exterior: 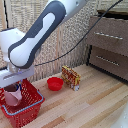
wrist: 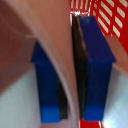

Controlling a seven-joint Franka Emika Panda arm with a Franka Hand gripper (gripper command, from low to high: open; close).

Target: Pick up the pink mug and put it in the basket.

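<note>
The gripper (exterior: 14,84) is clenched on the pink mug's (exterior: 13,95) wall, holding it inside the basket (exterior: 31,106). A red bowl (exterior: 55,83) sits on the table (exterior: 95,105) at the basket's two o'clock.

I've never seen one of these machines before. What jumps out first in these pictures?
The big white robot arm sweeps down from the top to the exterior view's left. There its gripper holds a pink mug over a red basket, the mug partly below the rim. On the wooden table beside the basket sit a low red bowl and a yellow-red box. In the wrist view, blue fingers pinch the mug's wall.
</note>
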